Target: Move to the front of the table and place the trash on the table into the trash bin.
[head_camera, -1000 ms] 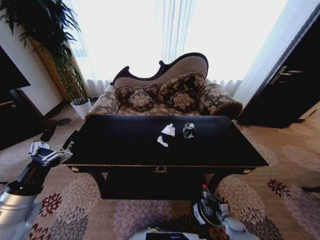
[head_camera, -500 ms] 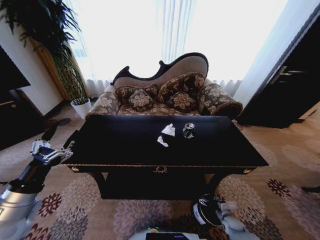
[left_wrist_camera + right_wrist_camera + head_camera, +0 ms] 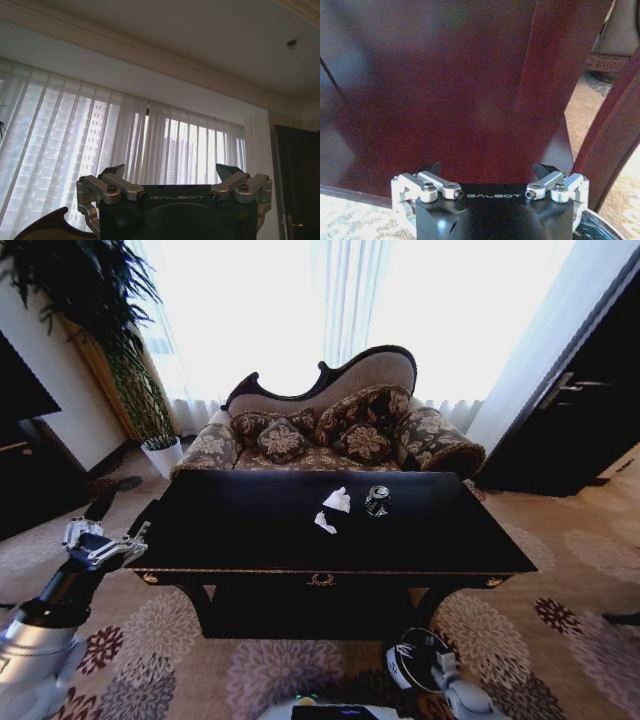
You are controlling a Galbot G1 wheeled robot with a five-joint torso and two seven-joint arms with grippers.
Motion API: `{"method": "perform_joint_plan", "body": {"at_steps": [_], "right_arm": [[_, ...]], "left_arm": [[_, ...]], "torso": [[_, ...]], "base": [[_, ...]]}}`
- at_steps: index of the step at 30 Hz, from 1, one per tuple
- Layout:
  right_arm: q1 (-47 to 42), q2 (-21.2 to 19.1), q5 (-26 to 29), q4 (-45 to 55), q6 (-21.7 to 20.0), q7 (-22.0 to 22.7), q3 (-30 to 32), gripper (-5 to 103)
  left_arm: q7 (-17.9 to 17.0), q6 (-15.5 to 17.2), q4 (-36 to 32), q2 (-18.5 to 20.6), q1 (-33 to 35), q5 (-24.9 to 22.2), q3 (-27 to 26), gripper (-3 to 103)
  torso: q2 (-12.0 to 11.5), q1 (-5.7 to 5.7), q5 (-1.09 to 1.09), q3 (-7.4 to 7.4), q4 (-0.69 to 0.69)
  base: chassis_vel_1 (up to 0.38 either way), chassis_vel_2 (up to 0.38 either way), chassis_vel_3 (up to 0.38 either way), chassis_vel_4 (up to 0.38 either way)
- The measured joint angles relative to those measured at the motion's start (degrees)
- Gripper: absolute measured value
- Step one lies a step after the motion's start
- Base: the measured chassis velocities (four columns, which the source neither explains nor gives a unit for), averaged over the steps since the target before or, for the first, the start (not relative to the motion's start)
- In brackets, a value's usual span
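A bright curtained window and a patterned sofa (image 3: 330, 430) stand behind the glossy black surface (image 3: 250, 535), where the crushed can (image 3: 377, 501), white tissue (image 3: 338, 500) and paper scrap (image 3: 325, 524) lie near the middle. The left claw (image 3: 98, 545), released, hovers off the left corner, well apart from them. The right claw (image 3: 447, 672), partly cut off, fingers spread, sits low beside the trash bin (image 3: 412, 660), itself half hidden
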Motion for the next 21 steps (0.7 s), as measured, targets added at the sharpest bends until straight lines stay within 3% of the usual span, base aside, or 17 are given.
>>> {"method": "perform_joint_plan", "body": {"at_steps": [6, 9, 11, 12, 15, 19, 21], "right_arm": [[-3.75, 3.07, -6.79, 6.79, 0.55, -1.71, 4.79, 100], [-7.15, 4.77, -13.78, 11.22, 2.45, -5.06, 9.93, 100], [-7.15, 4.77, -13.78, 11.22, 2.45, -5.06, 9.93, 100], [-9.75, 5.59, -16.18, 14.63, 3.45, -8.09, 14.51, 100], [-12.17, 6.3, -16.19, 18.12, 3.46, -10.47, 18.85, 100], [-15.86, 7.66, -16.15, 24.17, 3.61, -18.78, 28.14, 100], [-16.41, 7.91, -16.14, 25.39, 3.67, -20.25, 29.63, 100]], "left_arm": [[0.01, -0.2, -0.33, -0.98, 0.2, 0.15, 0.19, 100], [0.01, -0.32, -0.26, -1.01, 0.01, 0.22, 0.17, 100], [0.01, -0.32, -0.26, -1.01, 0.01, 0.22, 0.17, 100], [0.02, -0.34, -0.01, -0.97, -0.24, 0.23, 0.16, 100], [0.02, -0.34, 0.23, -1.04, -0.49, 0.37, 0.36, 100], [0.01, -0.34, 0.46, -1.69, -0.91, 1.06, 1.22, 100], [0.02, -0.35, 0.46, -1.83, -0.93, 1.17, 1.38, 100]], "torso": [[0.0, 0.0, 0.0, 0.0, 0.01], [0.0, 0.0, 0.0, 0.0, 0.0], [0.0, 0.0, 0.0, 0.0, 0.0], [0.0, 0.0, 0.0, 0.0, 0.0], [0.0, 0.0, 0.01, 0.0, 0.0], [0.0, 0.0, -0.01, 0.0, -0.01], [0.0, 0.0, 0.01, 0.0, -0.01]], "base": [[0.0, 0.0, 0.0, 0.0], [0.0, 0.0, 0.0, 0.0], [0.0, 0.0, 0.0, 0.0], [0.0, 0.0, 0.0, 0.0], [0.0, 0.0, 0.0, 0.0], [0.0, 0.0, 0.0, 0.0], [0.0, 0.0, 0.0, 0.0]]}}
